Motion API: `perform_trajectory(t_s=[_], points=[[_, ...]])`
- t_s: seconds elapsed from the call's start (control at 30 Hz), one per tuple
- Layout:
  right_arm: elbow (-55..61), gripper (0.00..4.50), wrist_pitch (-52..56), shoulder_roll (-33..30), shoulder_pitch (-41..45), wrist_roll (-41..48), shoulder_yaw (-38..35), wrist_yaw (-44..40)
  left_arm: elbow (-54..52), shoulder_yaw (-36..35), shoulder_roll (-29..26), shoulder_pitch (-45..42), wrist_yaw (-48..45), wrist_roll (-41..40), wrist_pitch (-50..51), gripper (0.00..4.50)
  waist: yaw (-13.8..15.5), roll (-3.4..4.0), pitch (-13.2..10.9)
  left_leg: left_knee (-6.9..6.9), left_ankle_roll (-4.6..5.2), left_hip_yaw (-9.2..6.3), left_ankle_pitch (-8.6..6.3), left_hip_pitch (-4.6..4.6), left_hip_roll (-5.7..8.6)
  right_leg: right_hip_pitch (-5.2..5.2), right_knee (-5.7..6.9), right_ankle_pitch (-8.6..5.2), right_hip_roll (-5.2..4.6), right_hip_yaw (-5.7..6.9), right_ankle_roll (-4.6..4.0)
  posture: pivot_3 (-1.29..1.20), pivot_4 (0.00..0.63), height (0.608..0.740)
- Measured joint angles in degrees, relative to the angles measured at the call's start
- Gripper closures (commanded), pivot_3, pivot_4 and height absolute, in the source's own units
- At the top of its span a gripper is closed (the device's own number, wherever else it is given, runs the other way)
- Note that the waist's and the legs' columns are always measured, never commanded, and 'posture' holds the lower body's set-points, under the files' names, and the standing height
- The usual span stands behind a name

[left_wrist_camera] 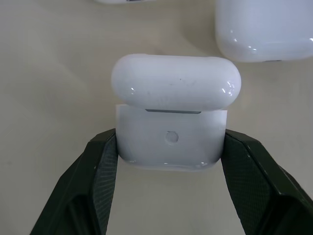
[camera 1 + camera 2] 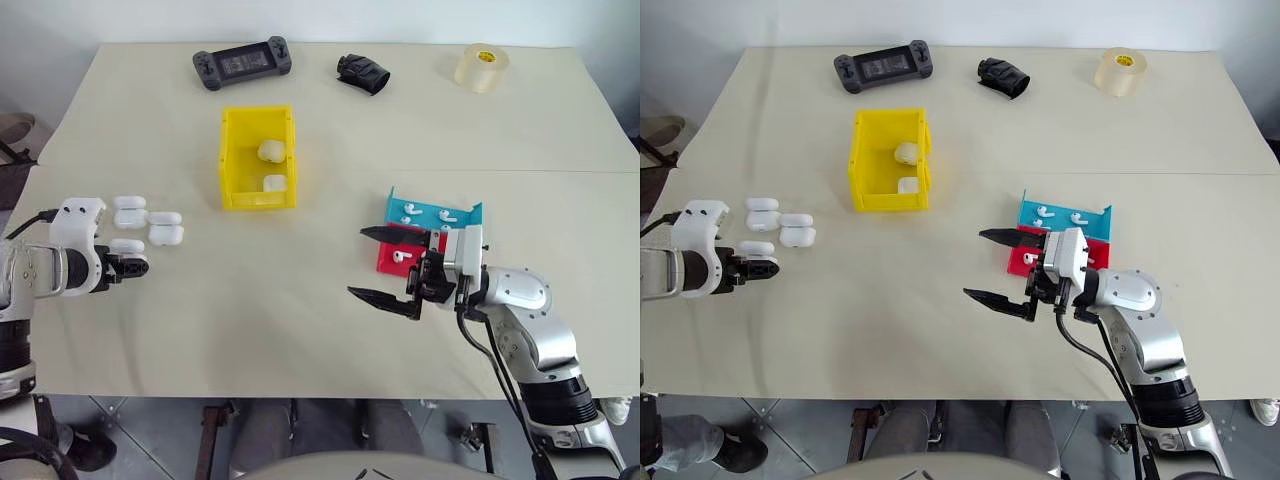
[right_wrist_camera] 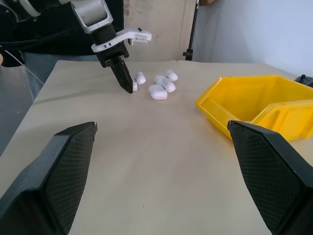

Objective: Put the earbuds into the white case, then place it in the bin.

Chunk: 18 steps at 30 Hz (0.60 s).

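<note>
Item: white case [image 1: 168,139], gripped by its lower body between the two fingers of the left claw [image 2: 128,265], at 9 o'clock on the table [image 2: 300,330]. The lid [image 1: 176,81] is left clear of the fingers, judged so that it can be flipped open for loading.

Item: spare cases [image 2: 148,220], clustered just beside the held one, toward 12 o'clock of it.

Item: earbuds [image 2: 425,212], laid out on a blue tray [image 2: 470,212] and a red tray [image 2: 385,262] at 4 o'clock on the table, touching each other.

Item: right claw [image 2: 385,268], held wide and empty just beside the trays, pointed across toward 9 o'clock; judged to be poised for picking an earbud.

Item: yellow bin [image 2: 232,160], at 11 o'clock from the table's centre, two white cases already inside; kept between both arms for the final drop.

Item: game controller [image 2: 242,65], black object [image 2: 362,73], tape roll [image 2: 480,67], lined along the far edge, unused.
</note>
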<state>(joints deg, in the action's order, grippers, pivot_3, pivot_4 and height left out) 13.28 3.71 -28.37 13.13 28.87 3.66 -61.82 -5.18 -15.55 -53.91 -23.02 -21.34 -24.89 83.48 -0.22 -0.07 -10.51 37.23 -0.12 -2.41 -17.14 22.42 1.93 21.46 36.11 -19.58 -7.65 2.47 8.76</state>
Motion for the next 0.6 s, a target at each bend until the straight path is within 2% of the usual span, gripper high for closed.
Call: perform_trajectory(t_s=[0.2, 0.33, 0.43, 0.6], points=[[0.1, 0.00, 0.2, -1.9, -1.1, 0.1, -2.0, 0.0, -15.8, -11.9, 1.9, 21.8, -19.4, -7.3, -20.1, 1.72, 0.0, -0.01, 0.0, -0.03, 0.01, 0.09, -0.05, 0.05, -0.09, -0.01, -0.28, -0.01, -0.06, -0.03, -0.07, 0.00, 0.150, 0.740], [0.0, 0.00, 0.4, -3.9, -1.7, 0.6, -3.9, -0.4, -21.5, -18.2, 9.1, 29.2, -32.6, -12.9, -35.4, 1.72, 0.5, 0.00, 0.0, 0.07, 0.00, 0.10, -0.06, -0.01, -0.12, -0.20, -0.52, -0.04, -0.10, 0.08, -0.14, 0.00, 0.150, 0.740], [-0.1, 0.00, 0.6, -6.2, -2.4, 0.9, -6.4, -0.8, -22.7, -16.4, 15.1, 28.8, -36.8, -13.7, -46.1, 1.72, 1.2, 0.07, 0.0, 0.12, 0.02, 0.08, -0.06, -0.14, -0.09, -0.46, -0.63, -0.01, -0.12, 0.15, -0.19, 0.00, 0.150, 0.740], [-0.3, 0.00, 1.0, -11.0, -6.3, 1.6, -12.8, -1.1, -19.6, -2.8, 26.0, 24.3, -40.8, -8.8, -64.5, 1.72, 1.8, 0.08, 0.0, 0.23, 0.15, 0.04, -0.13, -0.23, -0.06, -0.76, -0.65, 0.02, -0.08, 0.28, -0.15, 0.00, 0.150, 0.740]])
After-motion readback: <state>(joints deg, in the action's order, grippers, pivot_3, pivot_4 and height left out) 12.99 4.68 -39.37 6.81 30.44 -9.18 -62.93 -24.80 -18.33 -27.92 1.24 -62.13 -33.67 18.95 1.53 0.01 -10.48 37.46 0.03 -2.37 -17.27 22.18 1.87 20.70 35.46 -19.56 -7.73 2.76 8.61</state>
